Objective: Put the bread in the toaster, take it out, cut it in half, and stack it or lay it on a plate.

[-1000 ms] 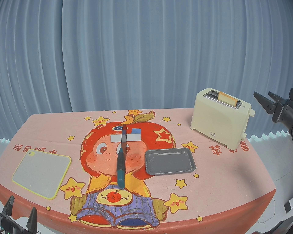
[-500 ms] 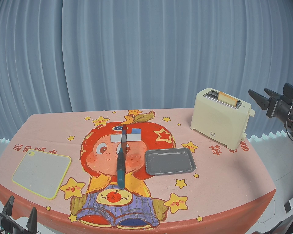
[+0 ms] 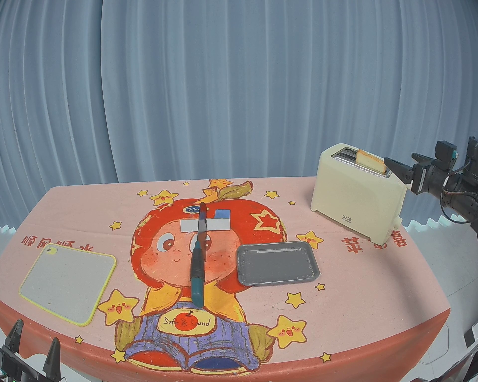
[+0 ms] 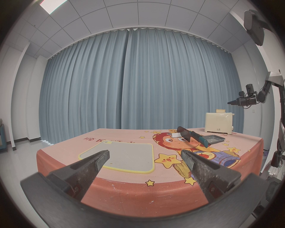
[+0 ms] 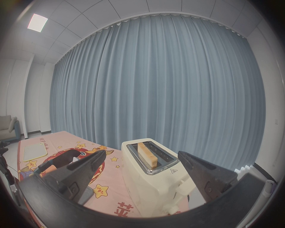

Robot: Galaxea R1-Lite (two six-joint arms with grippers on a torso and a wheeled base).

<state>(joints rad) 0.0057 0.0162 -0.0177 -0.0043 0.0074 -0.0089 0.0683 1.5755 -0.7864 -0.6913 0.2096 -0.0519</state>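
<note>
Golden rectangular bread slice [image 5: 147, 155] stands upright in smooth cream toaster [image 5: 148, 184], just ahead of the right end effector [image 3: 398, 159]; arm [image 3: 448, 185] outstretched level, jaws wide open, empty.

Before me stood a pink-clothed table [image 3: 378, 278], printed with a red-haired cartoon child [image 3: 169, 258] and smiling yellow stars [image 3: 286, 331]. On the child's forehead lay a white strip [image 3: 216, 225], with a small blue patch [image 3: 222, 214] touching its far edge. A pleated blue-grey curtain [image 3: 239, 89] hung behind. Overhead I saw ceiling tiles [image 4: 142, 12] and a lit panel [image 5: 37, 22]; a pale sofa [image 5: 6, 123] sat by the wall.
</note>
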